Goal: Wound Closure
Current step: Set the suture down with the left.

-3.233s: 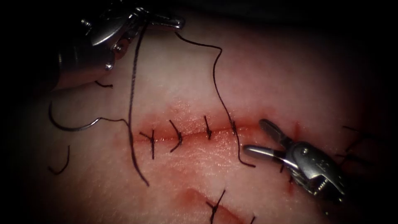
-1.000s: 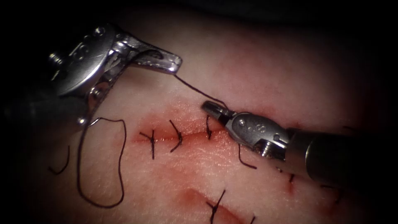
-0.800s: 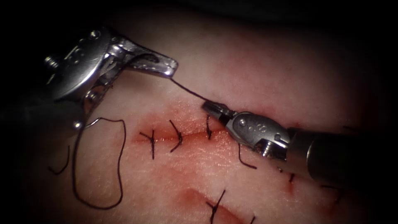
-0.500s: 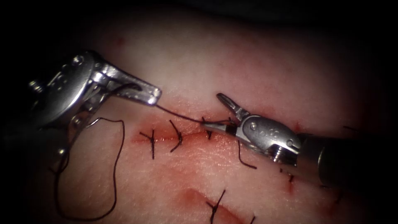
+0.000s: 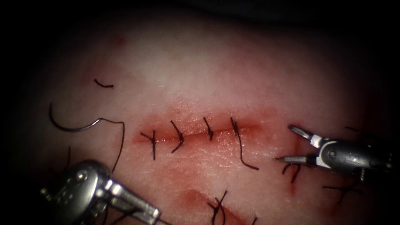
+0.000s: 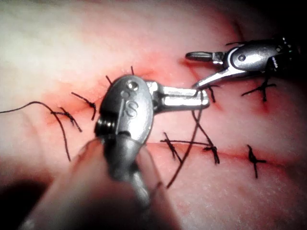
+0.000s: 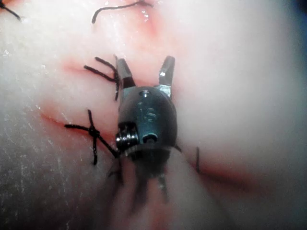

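Left pincer (image 5: 152, 214), below the cut (image 5: 196, 134), gripped thread (image 6: 192, 139). Right pincer (image 5: 291, 143) gaped empty, right of the cut. Needle (image 5: 68, 125) lay loose on the tissue (image 5: 216, 66), left of the cut.

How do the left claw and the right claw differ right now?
The left claw is shut on the thread; the right claw is open and holds nothing. The left claw sits lower left of the cut, the right claw beyond its right end. Neither holds the needle, which lies on the tissue left of the cut.
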Controlling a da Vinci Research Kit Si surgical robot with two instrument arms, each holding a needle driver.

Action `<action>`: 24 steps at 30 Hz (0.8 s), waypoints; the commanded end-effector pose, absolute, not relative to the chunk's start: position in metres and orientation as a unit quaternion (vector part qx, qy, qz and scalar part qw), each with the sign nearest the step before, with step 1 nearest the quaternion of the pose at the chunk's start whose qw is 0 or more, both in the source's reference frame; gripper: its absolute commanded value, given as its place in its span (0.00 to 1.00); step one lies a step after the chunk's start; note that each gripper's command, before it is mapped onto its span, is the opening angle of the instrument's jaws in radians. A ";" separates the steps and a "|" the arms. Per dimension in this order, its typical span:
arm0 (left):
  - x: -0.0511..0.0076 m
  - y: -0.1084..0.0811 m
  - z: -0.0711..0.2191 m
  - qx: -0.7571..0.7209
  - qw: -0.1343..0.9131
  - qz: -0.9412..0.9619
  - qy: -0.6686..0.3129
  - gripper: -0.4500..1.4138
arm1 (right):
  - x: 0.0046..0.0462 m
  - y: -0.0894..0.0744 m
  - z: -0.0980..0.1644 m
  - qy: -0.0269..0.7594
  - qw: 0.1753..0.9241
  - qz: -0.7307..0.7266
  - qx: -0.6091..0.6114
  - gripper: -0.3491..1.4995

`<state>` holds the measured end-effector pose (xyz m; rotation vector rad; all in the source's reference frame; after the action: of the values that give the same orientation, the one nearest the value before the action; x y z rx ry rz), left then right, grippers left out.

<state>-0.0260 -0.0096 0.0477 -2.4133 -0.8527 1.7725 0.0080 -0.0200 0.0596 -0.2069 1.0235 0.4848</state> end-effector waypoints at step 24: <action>-0.0263 -0.005 0.062 -0.544 0.201 0.790 -0.199 0.71 | 0.0086 -0.021 0.061 0.472 0.838 0.241 -0.125 0.99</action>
<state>-0.0265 -0.0047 0.0613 -1.5223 -0.5411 2.2171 0.0077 -0.0207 0.0609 -0.2662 0.9963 0.5113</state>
